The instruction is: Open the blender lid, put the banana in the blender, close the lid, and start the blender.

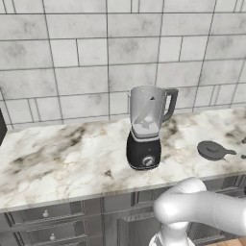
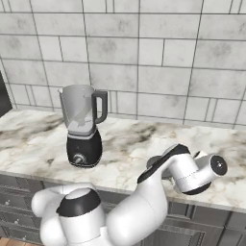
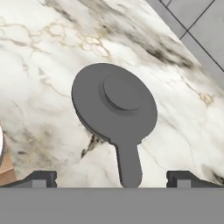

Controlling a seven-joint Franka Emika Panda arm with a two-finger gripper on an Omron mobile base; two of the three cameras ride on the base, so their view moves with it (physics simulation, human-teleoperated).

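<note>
End effector [image 3: 111, 178] jaws apart above blender lid [image 3: 114, 101], already off; blender [image 1: 145, 128] at 9 o'clock holds banana.

Glossy white rounded arm segments [image 2: 139, 202], dark grey domed joint cap at the shoulder, black band along the forearm, round black end cap, small dark finger tips [image 3: 41, 178]

A blender [image 1: 145, 129] stands uncovered on a marble counter [image 1: 57, 158] before a tiled wall [image 1: 96, 53]. Its lid [image 1: 213, 150] lies flat on the counter, well apart to the right.
</note>
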